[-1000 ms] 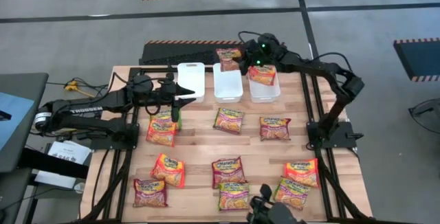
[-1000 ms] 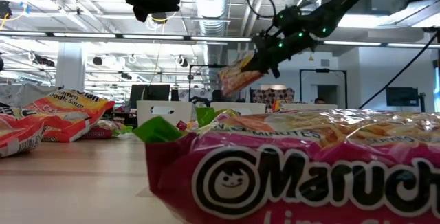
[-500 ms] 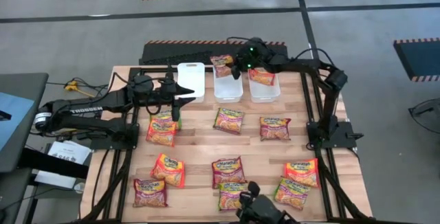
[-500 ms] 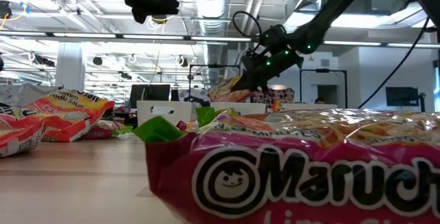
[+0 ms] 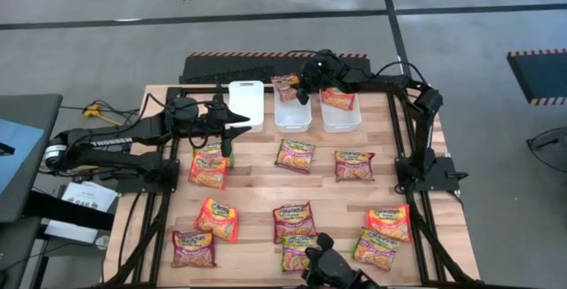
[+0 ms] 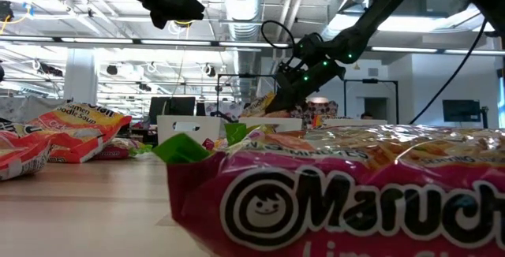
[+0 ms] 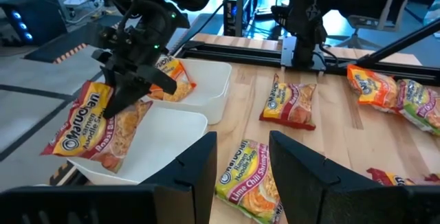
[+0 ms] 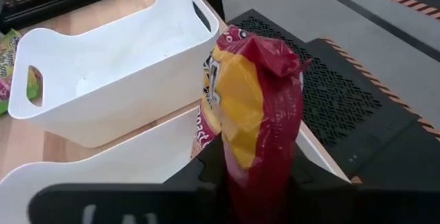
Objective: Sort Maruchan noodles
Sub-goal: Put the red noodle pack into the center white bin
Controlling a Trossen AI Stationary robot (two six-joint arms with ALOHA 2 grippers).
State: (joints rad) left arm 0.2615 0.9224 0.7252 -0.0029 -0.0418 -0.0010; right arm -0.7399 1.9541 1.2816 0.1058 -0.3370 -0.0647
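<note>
1. Noodles packet (image 5: 286,85), maroon-trimmed, hangs clamped in my right tool (image 5: 299,88) over the middle bin (image 5: 293,112).
2. My left tool (image 5: 237,121) hovers, fingers apart, above a green-trimmed packet (image 5: 210,165) on the desk (image 5: 257,191).

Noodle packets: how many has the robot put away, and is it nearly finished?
One packet already lies in the right-hand bin. The right gripper holds a maroon packet over the middle bin. The left bin looks empty. About ten packets, like the green-trimmed one beneath the left gripper, wait on the table. So it's barely begun.
</note>
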